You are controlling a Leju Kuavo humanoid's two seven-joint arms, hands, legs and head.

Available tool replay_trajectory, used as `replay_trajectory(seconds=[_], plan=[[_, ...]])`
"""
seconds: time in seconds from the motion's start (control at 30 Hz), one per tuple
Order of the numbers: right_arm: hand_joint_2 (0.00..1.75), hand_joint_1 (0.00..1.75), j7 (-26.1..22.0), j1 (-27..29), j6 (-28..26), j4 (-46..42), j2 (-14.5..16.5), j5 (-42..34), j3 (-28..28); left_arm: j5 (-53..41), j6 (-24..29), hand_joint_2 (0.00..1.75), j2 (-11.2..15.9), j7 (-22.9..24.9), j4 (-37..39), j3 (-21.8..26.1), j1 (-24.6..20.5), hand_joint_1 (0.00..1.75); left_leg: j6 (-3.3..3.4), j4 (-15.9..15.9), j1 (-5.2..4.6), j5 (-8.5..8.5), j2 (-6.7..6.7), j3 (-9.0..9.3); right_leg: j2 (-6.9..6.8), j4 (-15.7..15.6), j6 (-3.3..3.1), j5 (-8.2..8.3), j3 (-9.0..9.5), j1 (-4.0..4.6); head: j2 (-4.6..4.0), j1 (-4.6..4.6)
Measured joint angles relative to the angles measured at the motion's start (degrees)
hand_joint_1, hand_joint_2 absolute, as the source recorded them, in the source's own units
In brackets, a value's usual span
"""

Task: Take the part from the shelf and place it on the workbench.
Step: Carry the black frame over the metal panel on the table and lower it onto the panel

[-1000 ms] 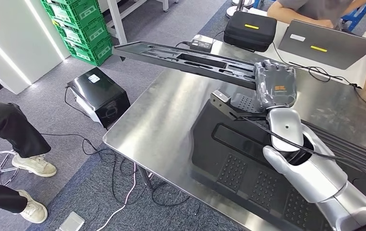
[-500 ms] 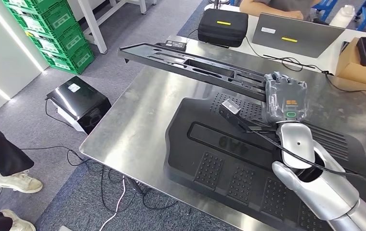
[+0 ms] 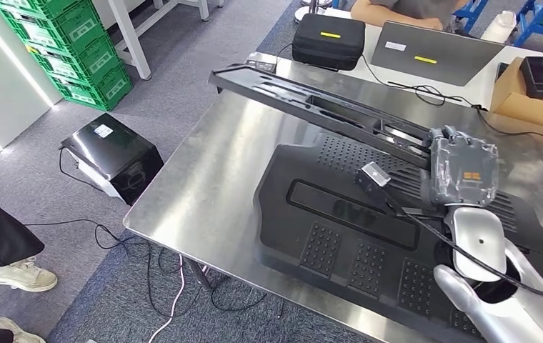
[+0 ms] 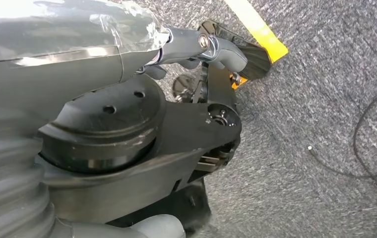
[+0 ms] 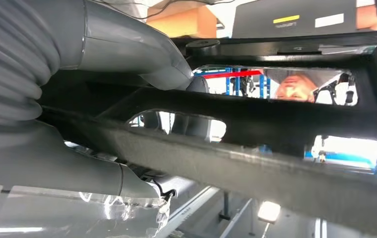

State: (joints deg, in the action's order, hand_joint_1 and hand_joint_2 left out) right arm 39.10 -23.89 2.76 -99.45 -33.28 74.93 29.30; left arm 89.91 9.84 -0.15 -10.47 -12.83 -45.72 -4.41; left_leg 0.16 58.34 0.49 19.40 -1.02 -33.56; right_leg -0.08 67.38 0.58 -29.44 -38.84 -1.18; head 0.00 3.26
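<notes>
Holding the long black part (image 3: 326, 111) in my right hand (image 3: 463, 171), above the steel worktop (image 3: 218, 179).

Right fingers (image 5: 127, 49) are wrapped around one end of the part; the rest reaches out level over the worktop's far side toward the corner, clear of the surface. Under my wrist a large black moulded panel (image 3: 340, 229) lies flat on the worktop. My left hand (image 4: 127, 124) hangs over grey carpet; can't tell how its fingers sit.
</notes>
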Motion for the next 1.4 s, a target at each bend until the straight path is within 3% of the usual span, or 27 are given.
replay_trajectory(seconds=[0.07, 0.1, 0.23, 0.3, 0.37, 0.4, 0.43, 0.47, 0.53, 0.6, 0.7, 0.77, 0.87, 0.93, 0.97, 1.07, 1.13, 1.2, 1.27, 1.4], plan=[[1.75, 1.75, 0.0, 0.1, 0.0, -0.4, 0.0, 0.0, -0.2, 0.0, 0.2, 1.75, 0.0, 0.1, 0.0, 0.0, -0.1, 0.00, -0.57, 0.5, -0.18, 0.38, -0.33, -0.11, -0.68, -6.4, -0.34, 2.11, 3.19, 0.17, 0.00, 0.56], [1.75, 1.75, 0.0, 0.1, 0.0, -0.6, 0.0, 0.0, -0.3, 0.0, 0.4, 1.75, 0.0, 0.2, 0.0, 0.1, -0.2, 0.00, -0.85, 0.7, -0.28, 0.50, -0.45, -0.15, -0.82, -7.8, -0.66, 2.29, 3.82, 0.30, 0.00, 0.64], [1.75, 1.75, -0.1, 0.1, -0.1, -0.8, 0.0, -0.2, -0.7, 0.0, 0.4, 1.75, -0.1, 0.7, 0.0, 0.7, -0.2, 0.00, -2.00, 2.0, -0.13, 1.54, -0.46, -0.31, -0.08, -8.1, -2.11, 2.43, 3.82, 0.38, 0.00, 0.10], [1.75, 1.75, -0.1, 0.1, -0.1, -0.8, 0.0, -0.3, -0.8, 0.0, 0.4, 1.75, -0.1, 0.8, 0.0, 1.0, -0.2, 0.00, -2.46, 7.1, 0.06, 4.69, 0.10, -2.30, 0.05, -8.3, -2.69, 2.57, 3.92, 0.33, 0.00, -0.45], [1.75, 1.75, -0.1, 0.2, 0.0, -0.8, 0.0, -0.3, -0.8, 0.0, 0.4, 1.75, -0.1, 0.8, 0.0, 1.1, -0.2, 0.00, -2.63, 14.5, 0.09, 8.14, 0.38, -5.68, 0.34, -8.2, -2.95, 2.57, 3.89, 0.47, 0.00, -1.19], [1.75, 1.75, -0.1, 0.2, 0.3, -0.7, 0.0, -0.4, -0.8, 0.0, 0.3, 1.75, -0.1, 0.9, 0.0, 1.2, -0.1, 0.00, -2.64, 16.8, 0.08, 8.69, 0.43, -6.79, 0.57, -8.2, -2.97, 2.57, 3.90, 0.52, 0.00, -1.44], [1.75, 1.75, -0.1, 0.2, 0.6, -0.7, 0.1, -0.4, -0.8, 0.0, 0.1, 1.75, -0.1, 0.9, 0.0, 1.3, -0.1, 0.00, -2.57, 17.1, 0.08, 8.12, 0.48, -6.98, 0.83, -8.2, -2.97, 2.57, 3.92, 0.55, 0.00, -1.67], [1.75, 1.75, -0.1, 0.2, 1.0, -0.5, 0.1, -0.5, -0.8, 0.0, 0.0, 1.75, -0.2, 1.0, 0.0, 1.3, 0.0, 0.00, -2.43, 15.2, 0.08, 6.55, 0.56, -6.14, 1.13, -8.2, -2.96, 2.57, 3.97, 0.57, 0.00, -1.90], [1.75, 1.75, 0.0, 0.1, 1.4, -0.1, 0.1, -1.0, -0.8, 0.0, -0.4, 1.75, -0.2, 1.0, 0.0, 1.3, 0.0, 0.00, -1.96, 7.5, 0.08, 2.59, 1.47, -2.72, 1.66, -8.2, -2.86, 2.58, 4.00, 0.57, 0.00, -2.38], [1.75, 1.75, 0.0, 0.0, 1.4, 0.4, 0.1, -1.5, -0.8, 0.0, -0.6, 1.75, -0.2, 1.0, 0.0, 1.3, 0.0, 0.00, -1.58, 2.1, 0.06, 0.74, 2.48, -0.65, 2.15, -8.1, -2.47, 2.65, 3.72, 0.59, 0.00, -2.60], [1.75, 1.75, 0.0, 0.0, 1.4, 1.1, 0.1, -2.0, -0.8, 0.0, -1.0, 1.75, -0.2, 0.7, 0.0, 1.3, 0.0, 0.00, -0.87, 0.7, -0.13, 0.35, 2.31, -0.43, 2.50, -8.1, -1.45, 2.78, 3.38, 0.35, 0.00, -2.52], [1.75, 1.75, 0.0, 0.0, 1.3, 1.4, 0.1, -2.3, -0.9, 0.0, -1.5, 1.75, -0.2, 0.5, 0.0, 1.3, -0.1, 0.00, -0.13, 0.0, -0.06, -0.09, 1.82, -0.26, 1.77, -6.2, -0.90, 1.38, 2.52, 0.28, 0.00, -2.22], [1.75, 1.75, 0.0, 0.1, 1.4, 1.8, 0.1, -2.4, -0.9, 0.0, -2.1, 1.75, -0.2, 0.1, 0.0, 1.4, -0.1, 0.00, 0.36, -0.2, -0.12, -0.29, 1.11, -0.29, 0.81, 3.6, -0.41, -3.52, -1.98, 0.29, 0.00, -1.10], [1.75, 1.75, 0.0, 0.2, 1.5, 2.1, 0.1, -2.4, -0.9, 0.0, -2.2, 1.75, -0.2, -0.2, 0.0, 1.4, -0.1, 0.00, 0.35, -0.1, -0.15, -0.21, 0.70, -0.32, 0.71, 7.1, -0.23, -3.99, -3.66, 0.24, 0.00, -0.55], [1.75, 1.75, 0.0, 0.3, 1.5, 2.2, 0.1, -2.4, -0.9, 0.0, -2.3, 1.75, -0.2, -0.3, 0.0, 1.4, -0.1, 0.00, 0.28, 0.0, -0.13, -0.12, 0.53, -0.30, 0.60, 5.7, -0.18, -2.70, -2.97, 0.20, 0.00, -0.28], [1.75, 1.75, 0.0, 0.3, 1.8, 2.3, 0.1, -2.5, -1.0, 0.0, -2.5, 1.75, -0.3, -0.5, 0.0, 1.4, -0.2, 0.00, -0.28, 0.5, -0.18, 0.32, 0.25, -0.30, -0.17, -5.0, -0.39, 1.93, 2.36, 0.20, 0.00, 0.56], [1.75, 1.75, 0.0, 0.3, 2.0, 2.4, 0.1, -3.0, -1.0, 0.0, -2.7, 1.75, -0.3, -0.7, 0.0, 1.4, -0.3, 0.00, -0.79, 1.0, -0.36, 0.65, 0.20, -0.48, -0.33, -7.8, -0.97, 2.25, 3.59, 0.32, 0.00, 0.73], [1.75, 1.75, -0.1, 0.3, 2.2, 2.7, 0.2, -3.6, -1.0, 0.0, -2.7, 1.75, -0.3, -0.9, 0.0, 1.4, -0.2, 0.00, -0.66, 2.3, -0.37, 1.22, 0.19, -1.09, -0.15, -6.8, -1.31, 1.95, 2.95, 0.35, 0.00, 0.40], [1.75, 1.75, -0.1, 0.3, 2.3, 2.9, 0.5, -4.0, -1.0, 0.0, -2.8, 1.75, -0.3, -1.1, 0.0, 1.4, -0.3, 0.00, -0.22, 5.5, -0.31, 2.52, 0.19, -2.82, -0.13, -3.6, -1.61, 0.61, 1.13, 0.49, 0.00, 0.12], [1.75, 1.75, 0.0, 0.5, 2.4, 3.5, 0.8, -4.8, -1.0, 0.0, -3.0, 1.75, -0.3, -1.1, 0.0, 1.4, -0.2, 0.00, -1.37, 15.6, -0.27, 7.11, 0.18, -8.53, -0.19, 7.0, -2.47, -4.16, -4.80, 0.70, 0.00, 0.05]])
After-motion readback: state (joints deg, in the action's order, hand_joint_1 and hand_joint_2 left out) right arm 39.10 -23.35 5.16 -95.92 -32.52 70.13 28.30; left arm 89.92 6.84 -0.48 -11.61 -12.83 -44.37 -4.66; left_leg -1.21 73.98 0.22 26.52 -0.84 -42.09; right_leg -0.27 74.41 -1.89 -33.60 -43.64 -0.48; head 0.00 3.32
